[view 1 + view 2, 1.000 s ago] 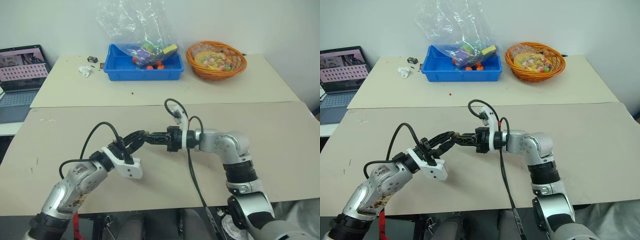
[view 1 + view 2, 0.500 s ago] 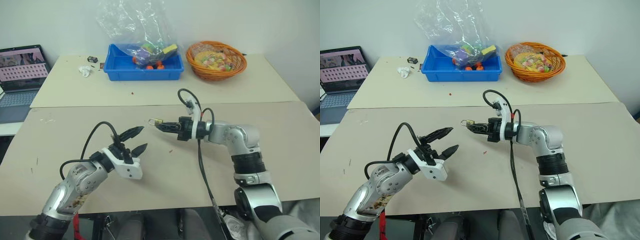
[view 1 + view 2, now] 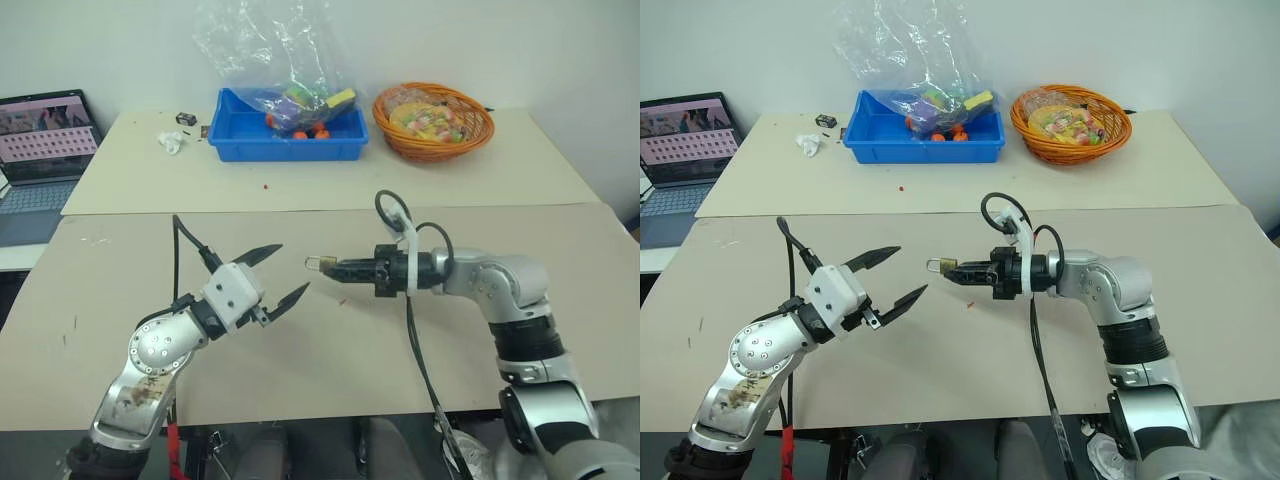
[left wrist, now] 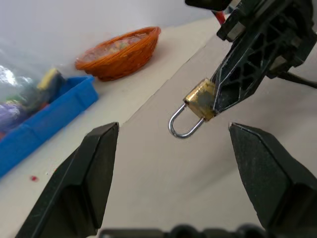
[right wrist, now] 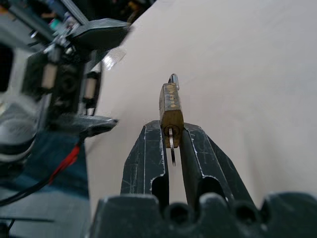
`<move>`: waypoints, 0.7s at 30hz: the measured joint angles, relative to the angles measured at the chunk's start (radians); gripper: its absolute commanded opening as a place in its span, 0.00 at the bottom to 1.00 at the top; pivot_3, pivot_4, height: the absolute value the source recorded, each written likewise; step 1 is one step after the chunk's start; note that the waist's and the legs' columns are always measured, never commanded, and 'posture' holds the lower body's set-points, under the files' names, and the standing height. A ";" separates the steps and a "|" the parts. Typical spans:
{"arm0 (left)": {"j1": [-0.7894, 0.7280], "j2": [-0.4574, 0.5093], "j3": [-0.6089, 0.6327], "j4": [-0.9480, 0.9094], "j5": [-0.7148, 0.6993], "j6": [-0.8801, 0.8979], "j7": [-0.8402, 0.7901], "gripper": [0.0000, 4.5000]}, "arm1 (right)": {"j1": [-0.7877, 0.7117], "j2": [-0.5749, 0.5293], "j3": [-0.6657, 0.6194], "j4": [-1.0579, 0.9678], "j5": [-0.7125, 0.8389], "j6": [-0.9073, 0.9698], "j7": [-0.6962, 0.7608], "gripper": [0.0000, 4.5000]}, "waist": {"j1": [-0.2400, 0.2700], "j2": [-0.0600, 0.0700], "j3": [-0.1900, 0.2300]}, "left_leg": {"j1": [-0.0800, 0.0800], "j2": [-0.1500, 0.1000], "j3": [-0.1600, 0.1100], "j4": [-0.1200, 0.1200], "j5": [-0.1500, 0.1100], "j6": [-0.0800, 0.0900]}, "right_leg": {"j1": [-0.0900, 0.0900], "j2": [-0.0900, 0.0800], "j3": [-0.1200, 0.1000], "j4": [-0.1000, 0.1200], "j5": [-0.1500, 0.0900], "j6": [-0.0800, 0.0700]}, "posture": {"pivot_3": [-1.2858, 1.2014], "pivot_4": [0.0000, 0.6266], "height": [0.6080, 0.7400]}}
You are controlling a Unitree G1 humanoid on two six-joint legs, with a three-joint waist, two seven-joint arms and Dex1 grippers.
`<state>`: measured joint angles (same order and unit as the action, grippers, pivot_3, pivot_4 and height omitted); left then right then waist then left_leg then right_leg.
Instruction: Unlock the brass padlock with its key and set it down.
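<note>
Brass padlock [image 4: 200,100] hangs mid-table above the surface, clamped in the right gripper [image 3: 336,267], key seated. Left gripper [image 3: 281,272] spread wide, empty, just left. Unlocking step: left must take the shackle.

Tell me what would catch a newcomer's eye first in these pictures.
First, the tiny brass padlock, pinched in the shut right gripper and held in the air above the table, its shackle pointing at the left gripper, which stands wide open close by, apart from it. Then the colour at the table's far edge: a blue bin with a clear bag of toys, and an orange basket to its right.
</note>
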<state>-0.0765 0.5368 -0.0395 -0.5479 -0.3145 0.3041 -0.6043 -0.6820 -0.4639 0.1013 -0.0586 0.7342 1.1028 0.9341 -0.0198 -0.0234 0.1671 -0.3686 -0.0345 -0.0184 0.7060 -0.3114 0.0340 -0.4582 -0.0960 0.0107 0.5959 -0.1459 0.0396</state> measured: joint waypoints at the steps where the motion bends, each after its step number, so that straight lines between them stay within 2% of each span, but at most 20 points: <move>1: -0.005 -0.002 0.007 -0.013 -0.041 0.043 -0.001 0.59 | 0.000 -0.001 0.001 -0.014 0.007 0.000 0.009 0.00 | -0.001 0.000 0.000 | 0.000 0.000 0.000 0.000 0.000 0.000 | 0.000 0.000 0.000 0.000 0.000 0.000 | 0.52 0.24 0.91; 8: -0.011 0.013 0.043 -0.075 -0.250 0.219 -0.031 0.01 | 0.001 -0.008 0.015 -0.018 0.011 0.000 0.016 0.00 | 0.004 0.000 0.000 | 0.000 0.000 0.000 0.000 0.000 -0.001 | 0.000 0.000 0.000 -0.001 0.000 0.000 | 0.52 0.24 0.91; 13: -0.030 0.026 0.064 -0.098 -0.335 0.309 -0.013 0.00 | 0.001 -0.021 0.025 -0.010 -0.006 -0.001 0.017 0.00 | 0.005 0.000 0.000 | 0.000 -0.001 0.000 0.000 0.001 -0.001 | 0.000 0.000 0.000 -0.001 0.000 0.000 | 0.52 0.24 0.91; 21: -0.042 0.038 0.066 -0.102 -0.355 0.356 0.026 0.00 | 0.034 -0.042 0.042 -0.034 -0.005 -0.006 0.049 0.00 | 0.006 0.000 0.000 | 0.000 -0.001 0.000 0.000 0.001 -0.001 | 0.000 0.000 0.001 -0.001 0.000 0.000 | 0.52 0.24 0.91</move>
<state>-0.1188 0.5746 0.0268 -0.6498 -0.6696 0.6597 -0.5784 -0.6480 -0.5060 0.1433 -0.0926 0.7290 1.0972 0.9829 -0.0136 -0.0235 0.1671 -0.3685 -0.0356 -0.0184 0.7061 -0.3108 0.0329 -0.4577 -0.0959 0.0113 0.5947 -0.1459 0.0395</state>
